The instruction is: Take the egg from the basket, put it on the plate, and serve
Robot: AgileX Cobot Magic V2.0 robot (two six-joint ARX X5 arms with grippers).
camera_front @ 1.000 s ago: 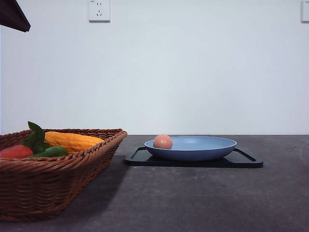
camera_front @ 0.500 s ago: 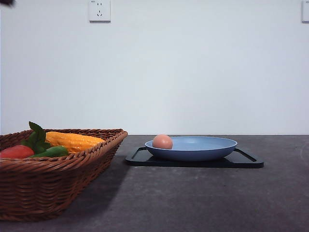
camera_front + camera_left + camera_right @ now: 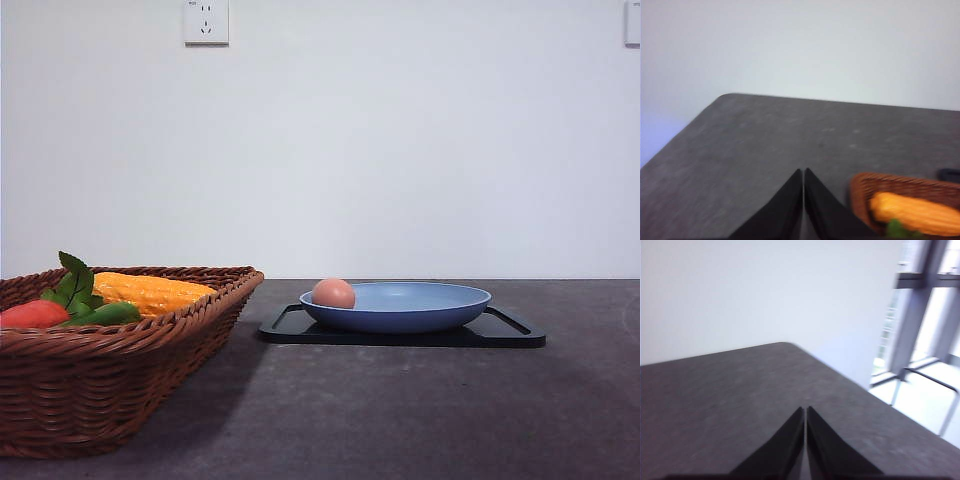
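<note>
Both hands closed w/ nothing held: left hand point(image 3: 803, 172) fingertips together high above the desk, right hand point(image 3: 805, 410) same. Egg point(image 3: 333, 293) sits in the plate point(image 3: 440, 310), at its basket-side rim. Vs 0.5 s ago egg's nudged slightly toward basket; dark arm corner's gone.

basket point(image 3: 150, 350): brown woven wicker, rough ribbed weave, braided rim.
plate point(image 3: 420, 310): blue, smooth, matt, plastic-like.
egg point(image 3: 333, 293): pinkish-tan, smooth shell, faint sheen.
tray point(image 3: 510, 330): black, flat, smooth, slight gloss.
desk point(image 3: 420, 410): dark grey, matt, finely mottled, stone-like.
corn cob point(image 3: 150, 291): yellow-orange, bumpy, glossy plastic look.
wall point(image 3: 400, 140): white, smooth, matt.
</note>
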